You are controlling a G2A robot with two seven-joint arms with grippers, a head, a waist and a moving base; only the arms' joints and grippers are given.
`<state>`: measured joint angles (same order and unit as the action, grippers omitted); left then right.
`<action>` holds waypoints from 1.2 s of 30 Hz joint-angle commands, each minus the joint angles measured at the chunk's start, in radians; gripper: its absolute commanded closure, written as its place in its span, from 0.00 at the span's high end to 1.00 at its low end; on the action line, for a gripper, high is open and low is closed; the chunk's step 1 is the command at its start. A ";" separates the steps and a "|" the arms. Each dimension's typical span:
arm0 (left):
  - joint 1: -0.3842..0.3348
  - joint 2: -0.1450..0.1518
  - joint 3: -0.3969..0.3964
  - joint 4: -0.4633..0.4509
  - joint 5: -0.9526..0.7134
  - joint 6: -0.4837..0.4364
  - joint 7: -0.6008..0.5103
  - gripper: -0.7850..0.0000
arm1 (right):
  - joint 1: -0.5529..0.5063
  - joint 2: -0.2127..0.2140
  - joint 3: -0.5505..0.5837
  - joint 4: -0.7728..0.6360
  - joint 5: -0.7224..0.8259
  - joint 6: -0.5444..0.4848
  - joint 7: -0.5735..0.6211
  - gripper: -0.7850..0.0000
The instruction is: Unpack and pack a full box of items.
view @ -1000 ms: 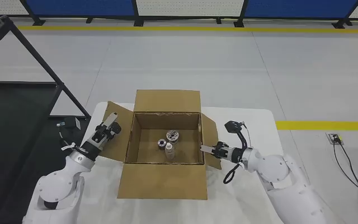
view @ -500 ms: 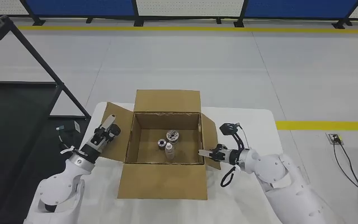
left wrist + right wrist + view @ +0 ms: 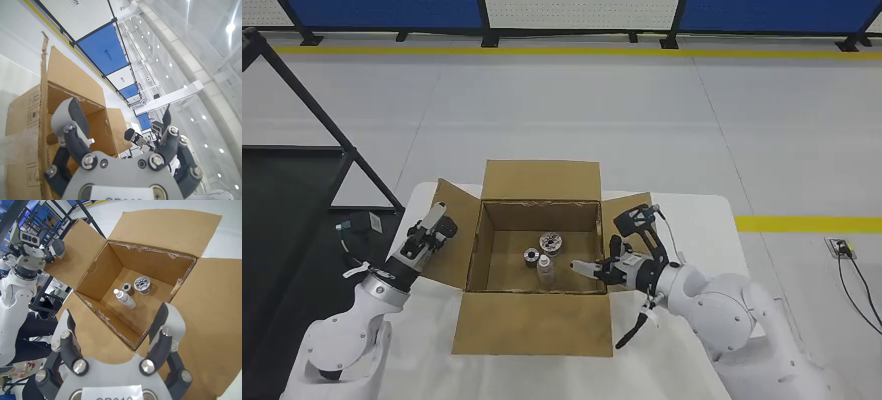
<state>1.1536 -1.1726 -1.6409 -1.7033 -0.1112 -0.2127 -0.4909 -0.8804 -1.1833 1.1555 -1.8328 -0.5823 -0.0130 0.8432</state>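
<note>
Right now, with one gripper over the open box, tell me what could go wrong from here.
The bottle stands upright close to a small metal cylinder and a metal spool; the open right gripper could tip it when going in. That arm crosses the right flap of the box, so it might snag the cardboard and drag the box. The left gripper is open beside the left flap, so nothing steadies the box.

Small black picture signs (image 3: 33, 113) sit on the side of my brown cardboard box (image 3: 20, 128). The white sticker (image 3: 112, 391) on my right end effector (image 3: 116, 309) shows letters, cut off. Marks on the blue wall panels (image 3: 102, 51) are too tiny to read.
</note>
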 commanded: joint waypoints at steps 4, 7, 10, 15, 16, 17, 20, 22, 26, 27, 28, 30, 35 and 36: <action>0.000 0.000 0.000 0.001 0.000 0.000 0.000 1.00 | 0.000 0.000 0.001 0.001 0.001 -0.002 0.000 1.00; 0.000 0.000 0.000 0.001 0.000 0.000 0.000 1.00 | 0.000 0.000 0.001 0.001 0.001 -0.002 0.000 1.00; 0.000 0.000 0.000 0.001 0.000 0.000 0.000 1.00 | -0.002 0.000 -0.001 -0.001 0.000 -0.007 -0.004 1.00; 0.015 -0.001 -0.001 -0.031 -0.007 0.008 0.039 1.00 | 0.047 -0.007 -0.104 -0.002 -0.134 -0.095 0.016 1.00; 0.018 -0.001 -0.005 -0.036 -0.013 0.005 0.043 1.00 | 0.071 -0.012 -0.131 0.008 -0.161 -0.092 0.022 1.00; 0.023 0.000 -0.009 -0.041 -0.018 0.002 0.048 1.00 | 0.098 -0.017 -0.163 0.020 -0.197 -0.079 0.037 1.00; 0.040 0.001 -0.026 -0.057 -0.032 -0.007 0.058 1.00 | 0.187 -0.040 -0.265 0.063 -0.298 -0.034 0.077 1.00; 0.055 0.002 -0.036 -0.069 -0.040 -0.014 0.065 1.00 | 0.248 -0.060 -0.325 0.112 -0.320 -0.006 0.102 1.00; 0.088 0.001 -0.049 -0.094 -0.062 -0.018 0.101 1.00 | 0.362 -0.107 -0.416 0.256 -0.273 0.025 0.114 1.00; 0.090 0.001 -0.050 -0.095 -0.063 -0.017 0.102 1.00 | 0.384 -0.120 -0.436 0.294 -0.249 0.021 0.107 1.00; 0.090 0.001 -0.050 -0.095 -0.063 -0.017 0.102 1.00 | 0.407 -0.132 -0.454 0.331 -0.230 0.016 0.101 1.00; 0.090 0.001 -0.050 -0.095 -0.063 -0.017 0.102 1.00 | 0.447 -0.156 -0.494 0.399 -0.212 0.014 0.097 1.00; 0.090 0.001 -0.050 -0.095 -0.063 -0.017 0.102 1.00 | 0.510 -0.207 -0.562 0.520 -0.178 0.008 0.084 1.00; 0.090 0.001 -0.050 -0.095 -0.063 -0.017 0.102 1.00 | 0.519 -0.215 -0.573 0.543 -0.179 0.007 0.081 1.00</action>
<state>1.2436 -1.1720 -1.6907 -1.7988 -0.1741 -0.2295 -0.3889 -0.3688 -1.3916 0.5912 -1.3129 -0.7615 -0.0043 0.9267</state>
